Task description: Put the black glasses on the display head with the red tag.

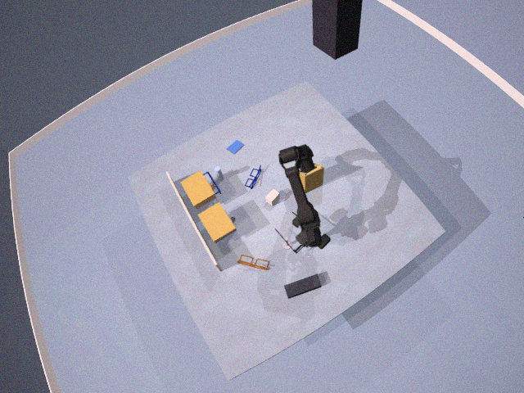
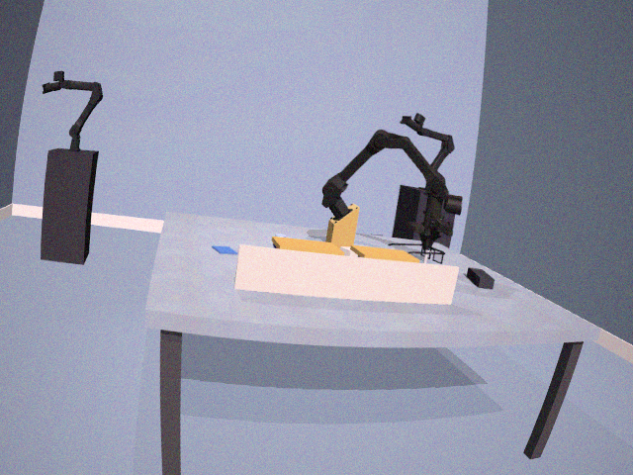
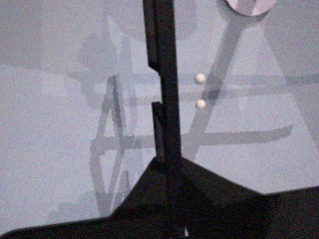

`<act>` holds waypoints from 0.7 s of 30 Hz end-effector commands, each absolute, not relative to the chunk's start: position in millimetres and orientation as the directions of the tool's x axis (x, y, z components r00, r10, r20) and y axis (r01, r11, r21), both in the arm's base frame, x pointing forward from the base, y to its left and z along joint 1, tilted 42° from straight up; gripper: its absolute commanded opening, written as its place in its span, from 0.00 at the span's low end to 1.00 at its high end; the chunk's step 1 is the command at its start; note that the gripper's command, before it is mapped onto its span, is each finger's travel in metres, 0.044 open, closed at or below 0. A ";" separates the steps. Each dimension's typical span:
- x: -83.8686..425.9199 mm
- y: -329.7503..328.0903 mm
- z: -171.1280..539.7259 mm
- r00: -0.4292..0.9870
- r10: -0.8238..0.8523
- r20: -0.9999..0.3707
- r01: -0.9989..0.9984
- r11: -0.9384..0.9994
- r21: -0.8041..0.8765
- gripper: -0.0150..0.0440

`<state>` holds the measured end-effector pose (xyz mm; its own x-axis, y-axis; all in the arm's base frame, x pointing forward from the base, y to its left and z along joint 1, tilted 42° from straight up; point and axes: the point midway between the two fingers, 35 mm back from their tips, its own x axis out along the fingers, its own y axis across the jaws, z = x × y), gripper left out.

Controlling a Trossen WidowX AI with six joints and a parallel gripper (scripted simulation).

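The black glasses [image 1: 295, 250] [image 2: 404, 243] [image 3: 170, 100] are held above the table. My gripper [image 1: 301, 246] [image 2: 426, 249] [image 3: 165, 163] is shut on their frame and points down. In the wrist view the front runs upright through the picture, with two pale nose pads [image 3: 200, 92] beside it. Two raised orange-topped blocks [image 1: 197, 188] [image 1: 216, 221], apparently the display heads, stand to the left in the top view. Blue glasses [image 1: 214, 185] sit at the upper one's front; the lower one shows no glasses. Their faces are mostly hidden and I cannot make out the red tag.
A pale wall [image 1: 194, 224] [image 2: 347, 276] stands behind the heads. A round-based post [image 3: 251, 6] is near the held glasses. Orange glasses [image 1: 254, 263], other blue glasses [image 1: 254, 178], a dark box [image 1: 303, 286] [image 2: 480, 278], a white block [image 1: 272, 196] and a blue card [image 1: 235, 146] lie around.
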<state>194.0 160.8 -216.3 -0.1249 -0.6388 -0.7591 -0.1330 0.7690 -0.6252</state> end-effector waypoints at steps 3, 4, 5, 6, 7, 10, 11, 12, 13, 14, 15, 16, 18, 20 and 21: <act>187.8 162.8 -215.9 -0.129 -0.634 -0.762 -0.127 0.773 -0.622 0.25; 187.5 162.8 -215.9 -0.129 -0.634 -0.762 -0.127 0.773 -0.622 0.25; 187.1 162.9 -215.8 -0.129 -0.634 -0.762 -0.127 0.773 -0.622 0.25; 186.8 162.9 -215.8 -0.129 -0.634 -0.762 -0.127 0.773 -0.622 0.25; 186.4 162.9 -215.8 -0.129 -0.634 -0.762 -0.127 0.773 -0.622 0.25; 184.9 163.0 -215.6 -0.129 -0.634 -0.762 -0.127 0.773 -0.621 0.25; 184.3 163.1 -215.6 -0.129 -0.634 -0.762 -0.127 0.773 -0.621 0.25; 183.9 163.1 -215.5 -0.129 -0.634 -0.762 -0.127 0.773 -0.621 0.25; 184.1 163.1 -215.5 -0.129 -0.634 -0.762 -0.127 0.773 -0.621 0.25; 184.3 163.1 -215.6 -0.129 -0.634 -0.762 -0.127 0.773 -0.621 0.25; 184.7 163.1 -215.6 -0.129 -0.634 -0.762 -0.127 0.773 -0.621 0.25; 185.1 163.1 -215.7 -0.129 -0.634 -0.762 -0.127 0.773 -0.621 0.25; 186.2 163.0 -215.8 -0.129 -0.634 -0.762 -0.127 0.773 -0.622 0.25; 186.7 163.0 -215.9 -0.129 -0.634 -0.762 -0.127 0.773 -0.622 0.25; 186.7 163.0 -215.9 -0.129 -0.634 -0.762 -0.127 0.773 -0.622 0.25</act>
